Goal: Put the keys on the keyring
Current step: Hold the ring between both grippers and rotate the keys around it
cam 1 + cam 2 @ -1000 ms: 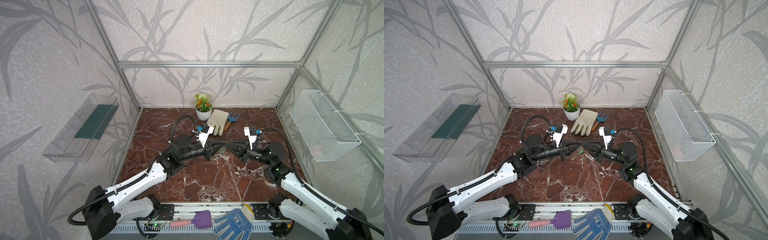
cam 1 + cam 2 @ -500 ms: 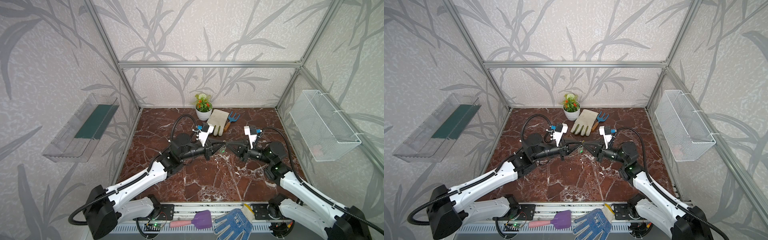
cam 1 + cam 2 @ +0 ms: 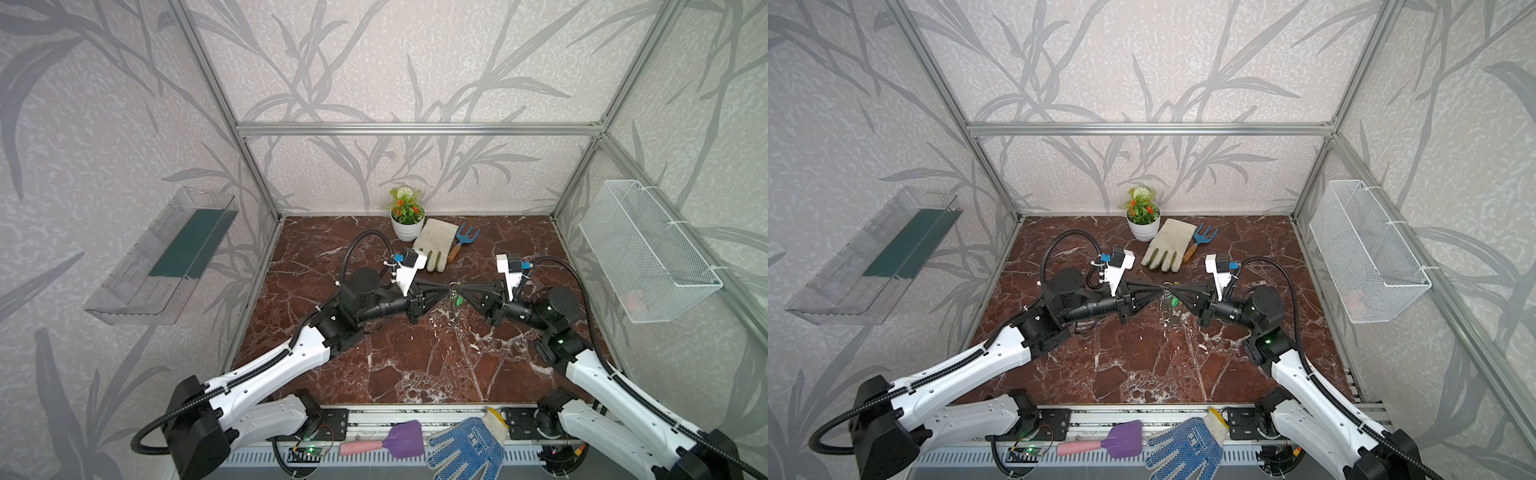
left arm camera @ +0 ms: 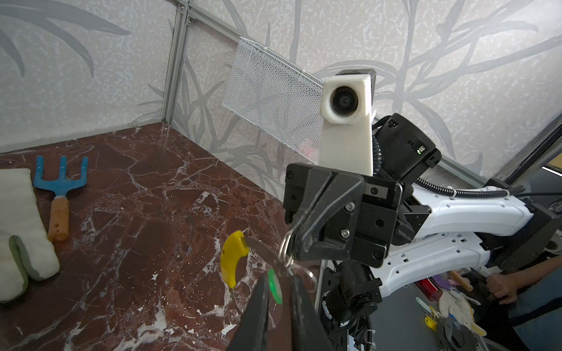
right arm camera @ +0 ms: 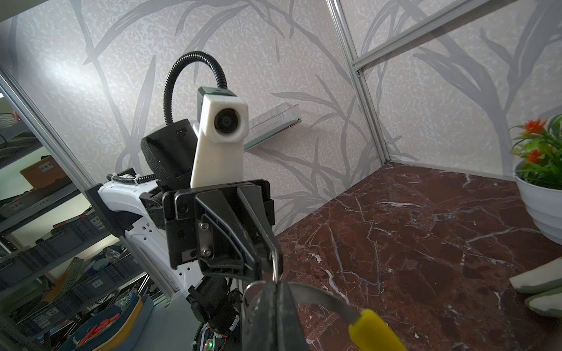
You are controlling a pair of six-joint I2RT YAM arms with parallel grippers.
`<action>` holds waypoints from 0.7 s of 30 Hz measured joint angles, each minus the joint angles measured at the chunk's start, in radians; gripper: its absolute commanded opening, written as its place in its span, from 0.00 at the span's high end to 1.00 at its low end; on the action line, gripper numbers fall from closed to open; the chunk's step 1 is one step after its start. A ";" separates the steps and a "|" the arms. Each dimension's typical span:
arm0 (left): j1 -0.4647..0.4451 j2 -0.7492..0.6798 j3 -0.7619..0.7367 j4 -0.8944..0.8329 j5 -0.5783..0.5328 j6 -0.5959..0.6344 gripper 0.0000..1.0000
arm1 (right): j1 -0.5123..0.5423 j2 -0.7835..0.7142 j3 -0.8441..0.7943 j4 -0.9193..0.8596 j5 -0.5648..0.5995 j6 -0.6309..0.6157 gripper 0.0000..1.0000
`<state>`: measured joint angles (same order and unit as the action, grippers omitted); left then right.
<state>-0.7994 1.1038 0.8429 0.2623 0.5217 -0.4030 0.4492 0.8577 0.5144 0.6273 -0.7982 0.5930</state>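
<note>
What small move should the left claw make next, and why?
Probably open the left claw wider and back away, provided the tag's loop is threaded: its fingers show a slight gap around the green key tag, hanging by the keyring that the right claw is shut on.

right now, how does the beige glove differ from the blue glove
The beige glove is plain; the blue glove is covered in dots. The beige glove lies on the marble floor by the flower pot; the blue glove lies on the front rail beside a purple scoop. Both lie flat.
</note>
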 measured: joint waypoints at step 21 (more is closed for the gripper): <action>0.000 0.030 0.053 -0.076 0.049 0.026 0.81 | 0.000 -0.004 0.014 -0.138 -0.060 -0.089 1.00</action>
<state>-0.7990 1.1339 0.8955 0.1864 0.5705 -0.3767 0.4492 0.8539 0.5282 0.4892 -0.8581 0.5037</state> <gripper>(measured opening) 0.190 0.044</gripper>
